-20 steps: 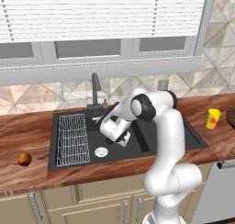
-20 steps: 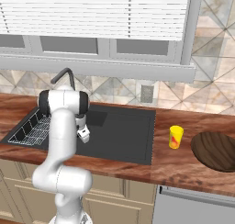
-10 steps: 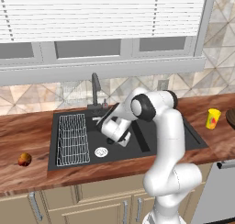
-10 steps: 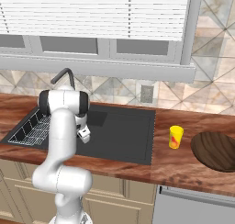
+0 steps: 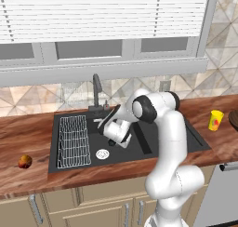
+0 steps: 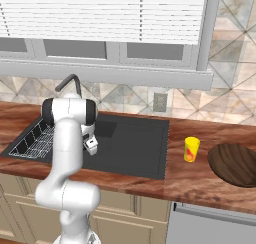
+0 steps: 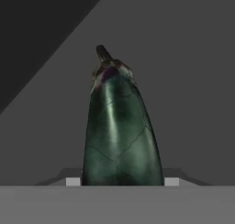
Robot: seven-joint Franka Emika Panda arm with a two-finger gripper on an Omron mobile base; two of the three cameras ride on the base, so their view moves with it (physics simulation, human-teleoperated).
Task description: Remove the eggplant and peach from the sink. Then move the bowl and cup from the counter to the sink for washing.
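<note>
The dark green eggplant (image 7: 121, 126) lies on the floor of the black sink (image 5: 139, 151), stem end pointing away from the hand. My gripper (image 7: 122, 182) is down in the basin (image 6: 130, 148), straddling the eggplant's thick end, with a fingertip (image 7: 73, 182) set against each side. From the left base view the gripper (image 5: 113, 138) hangs just right of the wire rack. The peach (image 5: 25, 161) rests on the counter left of the sink. The yellow cup (image 6: 191, 149) and the brown bowl (image 6: 235, 163) stand on the counter to the right.
A wire rack (image 5: 73, 134) fills the sink's left part, with the silver drain (image 5: 102, 153) beside it. The dark faucet (image 5: 96, 89) rises behind the basin, close to my forearm. A window with blinds runs along the back wall.
The jaws have closed in from wide open onto the eggplant's sides. The arm and the other things have stayed where they were.
</note>
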